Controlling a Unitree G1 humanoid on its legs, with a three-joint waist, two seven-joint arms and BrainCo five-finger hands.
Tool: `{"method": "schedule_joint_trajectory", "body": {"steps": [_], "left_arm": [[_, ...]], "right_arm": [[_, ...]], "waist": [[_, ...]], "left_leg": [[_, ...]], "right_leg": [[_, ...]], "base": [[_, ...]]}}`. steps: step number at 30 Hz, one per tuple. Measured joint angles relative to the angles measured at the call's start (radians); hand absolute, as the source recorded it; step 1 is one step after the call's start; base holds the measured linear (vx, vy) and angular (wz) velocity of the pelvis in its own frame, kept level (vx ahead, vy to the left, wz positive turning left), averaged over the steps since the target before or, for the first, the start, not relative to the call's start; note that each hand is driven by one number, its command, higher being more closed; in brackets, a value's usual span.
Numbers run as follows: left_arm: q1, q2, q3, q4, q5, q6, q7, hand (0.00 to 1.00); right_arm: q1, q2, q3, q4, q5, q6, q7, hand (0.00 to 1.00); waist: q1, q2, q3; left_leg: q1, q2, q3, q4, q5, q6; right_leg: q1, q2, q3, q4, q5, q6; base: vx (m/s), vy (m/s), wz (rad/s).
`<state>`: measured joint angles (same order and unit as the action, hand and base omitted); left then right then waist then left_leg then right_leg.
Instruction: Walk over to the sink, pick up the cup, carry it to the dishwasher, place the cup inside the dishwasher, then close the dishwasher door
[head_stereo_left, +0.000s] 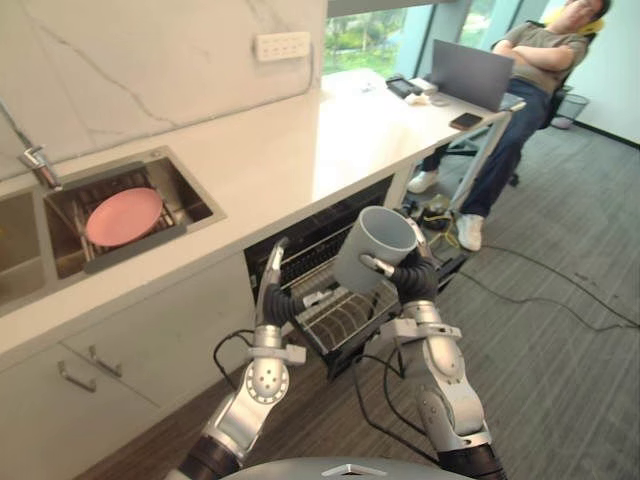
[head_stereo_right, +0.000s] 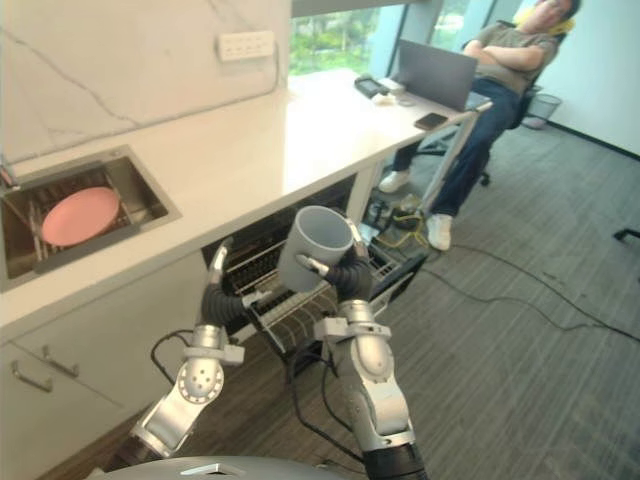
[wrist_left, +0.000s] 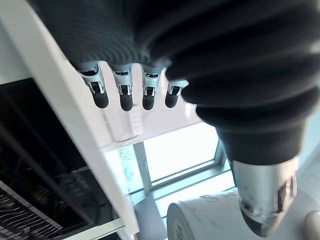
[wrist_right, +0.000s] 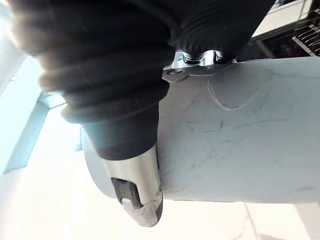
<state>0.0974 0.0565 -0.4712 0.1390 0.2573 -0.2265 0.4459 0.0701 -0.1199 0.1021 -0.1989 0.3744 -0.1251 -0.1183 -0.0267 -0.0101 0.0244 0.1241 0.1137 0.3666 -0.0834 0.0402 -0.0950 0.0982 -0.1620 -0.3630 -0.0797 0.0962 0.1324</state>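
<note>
My right hand is shut on a grey cup, holding it tilted in the air above the pulled-out dishwasher rack. The cup shows close up in the right wrist view, with the thumb across its wall. The open dishwasher sits under the white counter. My left hand hangs just left of the rack with straight fingers, holding nothing. The sink is at the far left with a pink plate in it.
A person sits at the far end of the counter by a laptop. Cables lie on the grey floor to the right. Cabinet drawers with handles are under the sink. A tap stands behind the sink.
</note>
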Motion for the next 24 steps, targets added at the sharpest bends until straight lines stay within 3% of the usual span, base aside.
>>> {"method": "schedule_joint_trajectory", "body": {"steps": [3, 9, 13, 17, 24], "left_arm": [[0.121, 0.005, 0.049, 0.000, -0.057, -0.022, -0.070, 0.00], [0.227, 0.047, 0.211, 0.079, -0.062, -0.065, -0.099, 0.00], [0.206, 0.082, 0.275, 0.203, -0.083, -0.071, -0.086, 0.00], [0.149, 0.090, 0.293, 0.274, -0.115, -0.081, -0.078, 0.00], [0.118, 0.089, 0.303, 0.333, -0.139, -0.103, -0.053, 0.00]], "right_arm": [[-0.014, -0.019, -0.053, 0.109, -0.030, 0.000, 0.002, 1.00], [-0.155, -0.107, -0.114, 0.405, -0.072, 0.001, 0.005, 1.00], [-0.406, -0.187, -0.114, 0.667, -0.105, 0.006, 0.000, 1.00], [-0.673, -0.304, -0.115, 0.921, -0.094, 0.025, 0.000, 1.00], [-0.871, -0.376, -0.114, 1.159, -0.086, 0.050, 0.012, 1.00]], "waist": [[0.019, 0.000, 0.000], [0.060, 0.005, 0.022], [0.100, 0.012, 0.091], [0.149, 0.042, 0.198], [0.190, 0.094, 0.329]], "left_leg": [[-0.028, -0.007, -0.043, 0.000, 0.009, 0.004], [-0.093, -0.018, -0.127, -0.001, 0.033, 0.018], [-0.158, -0.020, -0.184, -0.001, 0.068, 0.019], [-0.242, -0.025, -0.249, -0.001, 0.122, 0.035], [-0.301, -0.055, -0.286, 0.005, 0.155, 0.055]], "right_leg": [[0.001, -0.007, -0.041, 0.000, -0.002, 0.003], [0.002, -0.024, -0.124, 0.000, -0.004, 0.006], [-0.029, -0.024, -0.186, 0.000, 0.007, -0.004], [-0.068, -0.022, -0.255, 0.000, 0.033, -0.013], [-0.100, -0.045, -0.289, 0.000, 0.058, -0.007]], "base": [[0.01, -0.005, 0.37], [-0.04, 0.010, 0.45], [-0.10, 0.024, 0.47], [-0.10, 0.026, 0.49], [-0.03, 0.040, 0.21]]}}
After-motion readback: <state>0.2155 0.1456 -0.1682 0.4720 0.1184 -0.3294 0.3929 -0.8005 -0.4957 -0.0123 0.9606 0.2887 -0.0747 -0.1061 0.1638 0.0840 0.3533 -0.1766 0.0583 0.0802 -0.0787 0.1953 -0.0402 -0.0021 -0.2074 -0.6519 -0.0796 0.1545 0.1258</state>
